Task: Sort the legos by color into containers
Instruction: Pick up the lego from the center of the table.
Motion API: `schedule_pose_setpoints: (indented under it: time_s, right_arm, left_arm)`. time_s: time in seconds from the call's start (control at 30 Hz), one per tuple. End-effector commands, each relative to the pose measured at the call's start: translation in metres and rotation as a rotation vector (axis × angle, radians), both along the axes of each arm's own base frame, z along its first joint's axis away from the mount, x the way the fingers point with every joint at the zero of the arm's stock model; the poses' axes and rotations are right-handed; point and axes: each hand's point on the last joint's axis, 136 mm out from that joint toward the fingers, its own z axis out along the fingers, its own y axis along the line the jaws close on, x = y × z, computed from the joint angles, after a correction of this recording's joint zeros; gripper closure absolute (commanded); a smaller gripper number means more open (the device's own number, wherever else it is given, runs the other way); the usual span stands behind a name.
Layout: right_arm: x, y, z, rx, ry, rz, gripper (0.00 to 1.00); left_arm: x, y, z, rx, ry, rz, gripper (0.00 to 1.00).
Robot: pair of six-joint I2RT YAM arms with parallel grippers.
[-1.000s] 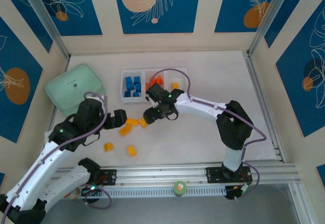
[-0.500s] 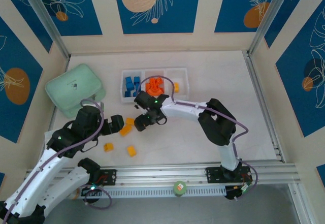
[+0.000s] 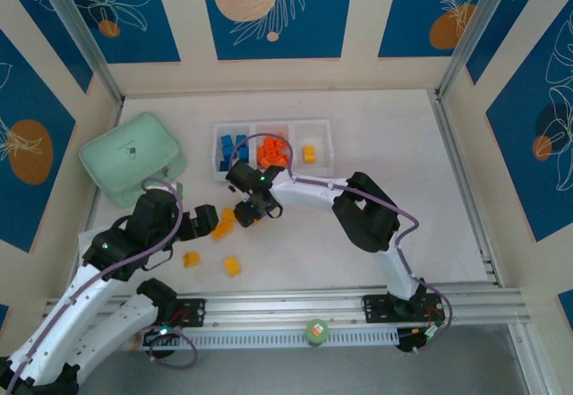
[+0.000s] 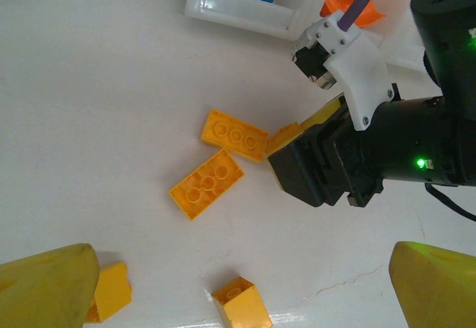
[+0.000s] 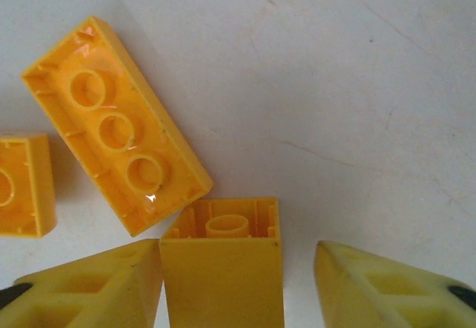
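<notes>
I am seeing a small yellow brick point(image 5: 222, 246) between the right end effector's point(image 5: 239, 283) tips, with four more yellow legos point(image 4: 207, 184) lying loose around it. Beyond, the tray point(image 3: 318, 124) is holding the blues point(image 3: 235, 147), the orange-reds point(image 3: 273, 150) and one sorted yellow piece point(image 3: 308, 153). The end effector is standing half-spread, one pad point(image 5: 111, 283) touching the brick, not pinching. The left end effector point(image 4: 242, 276) is spread wide, empty.

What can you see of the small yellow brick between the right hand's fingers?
Small yellow brick, glossy plastic, hollow underside showing with one round tube. It sits on the white table between the right hand's fingers: one against its side, the other apart. A long yellow brick's corner seems to touch it.
</notes>
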Motion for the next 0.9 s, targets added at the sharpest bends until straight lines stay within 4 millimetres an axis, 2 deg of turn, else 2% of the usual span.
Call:
schedule_pose_setpoints:
  time_s: [0.0, 0.17, 0.23, 0.37, 0.53, 0.63, 0.73, 0.87]
  right_arm:
    - [-0.001, 0.003, 0.006, -0.013, -0.007, 0.009, 0.50]
    - [0.002, 0.000, 0.014, -0.012, -0.020, -0.003, 0.65]
    - [0.001, 0.000, 0.023, 0.002, -0.022, -0.007, 0.67]
    - [0.003, -0.005, 0.053, 0.050, -0.033, -0.040, 0.68]
    - [0.024, -0.034, 0.093, 0.089, -0.078, -0.132, 0.68]
    - [0.046, -0.059, 0.109, 0.110, -0.094, -0.207, 0.67]
    - [0.079, -0.088, 0.121, 0.117, -0.136, -0.290, 0.67]
    - [0.128, -0.130, 0.123, 0.132, -0.173, -0.417, 0.67]
  left_arm:
    - [0.003, -0.002, 0.001, -0.020, -0.013, -0.001, 0.01]
    - [0.003, -0.005, 0.004, -0.023, -0.023, -0.025, 0.01]
    - [0.004, -0.006, 0.007, -0.025, -0.030, -0.032, 0.01]
    - [0.007, -0.011, 0.014, -0.038, -0.049, -0.052, 0.01]
    - [0.014, -0.021, 0.019, -0.043, -0.060, -0.092, 0.01]
    - [0.022, -0.027, 0.020, -0.043, -0.064, -0.105, 0.01]
    - [0.030, -0.033, 0.022, -0.052, -0.072, -0.112, 0.01]
    - [0.043, -0.044, 0.022, -0.070, -0.081, -0.124, 0.01]
